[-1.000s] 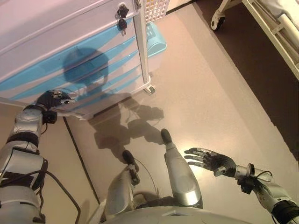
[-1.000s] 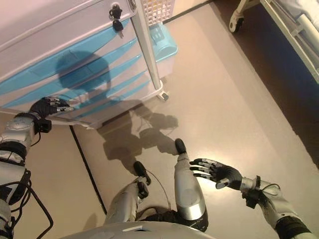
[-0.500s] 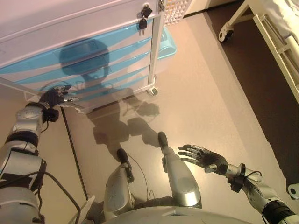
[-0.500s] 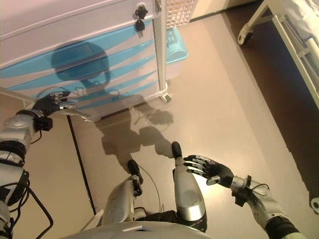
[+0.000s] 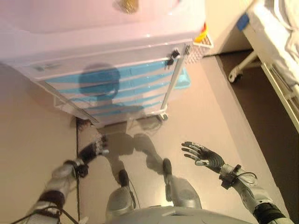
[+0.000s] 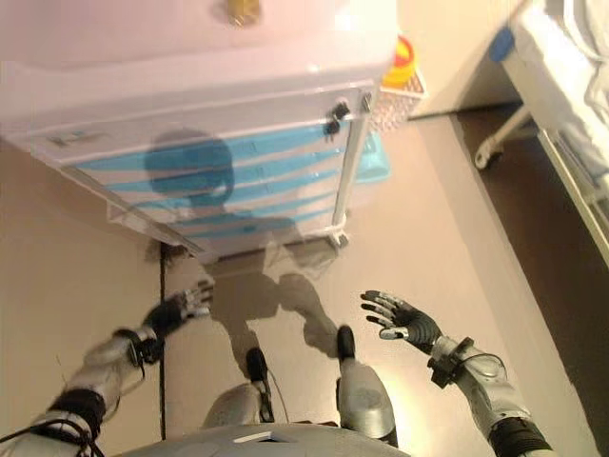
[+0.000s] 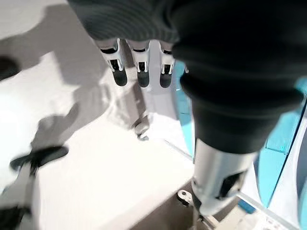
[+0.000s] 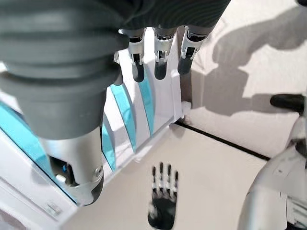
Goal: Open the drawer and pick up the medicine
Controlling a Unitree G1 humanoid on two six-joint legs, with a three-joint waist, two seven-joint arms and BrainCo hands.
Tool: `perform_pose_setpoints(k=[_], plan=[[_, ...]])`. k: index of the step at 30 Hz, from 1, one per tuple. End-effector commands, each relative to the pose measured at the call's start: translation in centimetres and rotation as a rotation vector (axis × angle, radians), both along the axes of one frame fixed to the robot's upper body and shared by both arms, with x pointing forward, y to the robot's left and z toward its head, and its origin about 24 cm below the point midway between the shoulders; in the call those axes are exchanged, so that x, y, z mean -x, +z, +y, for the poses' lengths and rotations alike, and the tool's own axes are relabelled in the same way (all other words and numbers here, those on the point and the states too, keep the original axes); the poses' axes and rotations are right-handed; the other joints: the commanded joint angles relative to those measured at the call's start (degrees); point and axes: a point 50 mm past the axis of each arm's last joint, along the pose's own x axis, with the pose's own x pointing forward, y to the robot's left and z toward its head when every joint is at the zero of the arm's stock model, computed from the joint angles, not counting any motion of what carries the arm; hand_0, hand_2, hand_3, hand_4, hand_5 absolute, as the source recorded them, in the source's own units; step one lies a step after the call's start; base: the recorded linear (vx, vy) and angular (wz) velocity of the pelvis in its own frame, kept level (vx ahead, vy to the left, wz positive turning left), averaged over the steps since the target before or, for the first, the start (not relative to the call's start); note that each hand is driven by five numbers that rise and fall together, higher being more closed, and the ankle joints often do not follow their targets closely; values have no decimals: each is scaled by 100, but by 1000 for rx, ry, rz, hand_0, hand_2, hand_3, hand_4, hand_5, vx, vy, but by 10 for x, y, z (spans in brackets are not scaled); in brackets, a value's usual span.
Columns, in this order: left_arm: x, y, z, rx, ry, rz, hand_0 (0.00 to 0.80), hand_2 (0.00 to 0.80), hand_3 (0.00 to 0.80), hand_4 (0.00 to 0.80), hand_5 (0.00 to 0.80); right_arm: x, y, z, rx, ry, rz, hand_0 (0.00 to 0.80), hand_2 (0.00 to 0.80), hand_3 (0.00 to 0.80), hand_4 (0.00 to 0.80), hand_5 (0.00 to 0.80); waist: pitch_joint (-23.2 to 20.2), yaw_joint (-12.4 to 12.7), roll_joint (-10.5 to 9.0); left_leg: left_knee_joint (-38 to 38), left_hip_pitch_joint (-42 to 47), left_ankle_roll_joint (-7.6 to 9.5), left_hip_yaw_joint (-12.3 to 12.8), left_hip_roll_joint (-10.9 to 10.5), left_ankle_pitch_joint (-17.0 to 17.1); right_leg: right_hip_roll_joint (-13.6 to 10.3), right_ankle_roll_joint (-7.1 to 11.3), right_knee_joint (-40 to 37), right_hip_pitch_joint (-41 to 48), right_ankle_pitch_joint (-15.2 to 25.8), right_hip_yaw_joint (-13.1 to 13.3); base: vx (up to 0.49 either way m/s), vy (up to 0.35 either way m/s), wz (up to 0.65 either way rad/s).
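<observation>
Before glossy white cart (image 5: 117, 60), blue-fronted drawers (image 5: 119, 91) closed; robot hands apart.

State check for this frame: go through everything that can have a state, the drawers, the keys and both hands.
Drawer cabinet: all blue-fronted drawers shut, none pulled out.
Keys: hanging in the lock at the cabinet's upper corner.
Left hand: open, empty, below the cabinet, off it.
Right hand: open, fingers spread, empty, over the floor.

White bed frame (image 5: 275, 60), mesh basket (image 5: 198, 44)
</observation>
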Motion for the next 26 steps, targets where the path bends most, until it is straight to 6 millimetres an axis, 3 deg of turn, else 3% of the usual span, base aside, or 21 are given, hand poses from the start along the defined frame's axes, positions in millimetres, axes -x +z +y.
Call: perform_pose_setpoints(k=[1, 6, 11, 18, 26], plan=[[7, -4, -5, 82, 1, 18, 0, 0, 0, 0, 0, 9, -6, 4, 8, 6, 39, 0, 0, 0, 0, 0, -420, 188, -48, 558, -378, -3, -155, -207, -350, -243, 421, 567, -324, -249, -132, 46, -23, 22], [37, -29, -33, 198, 0, 134, 0, 0, 0, 0, 0, 18, -28, 15, -10, -23, 159, 0, 0, 0, 0, 0, -723, 407, 48, 345, -236, -42, -328, -178, -262, -230, 376, 556, -91, -383, -403, 27, -8, 23], [51, -44, -53, 279, -28, 211, 0, 0, 0, 0, 0, 23, -51, 26, -25, -88, 265, 0, 0, 0, 0, 0, -904, 571, 127, 152, -147, -71, -456, -168, -193, -216, 343, 496, 77, -443, -593, -10, 10, 27], [57, -56, -74, 385, -6, 269, 0, 0, 0, 0, 0, 36, -75, 37, -74, -110, 391, 0, 0, 0, 0, 0, -1101, 748, 210, -132, -77, -107, -517, -185, -72, -212, 339, 401, 236, -469, -879, -24, 24, 16], [65, -64, -89, 467, -3, 319, 0, 0, 0, 0, 0, 45, -85, 40, -135, -151, 451, 0, 0, 0, 0, 0, -1248, 860, 206, -211, -35, -48, -560, -269, -93, -213, 343, 407, 310, -504, -1002, -26, 3, 9]])
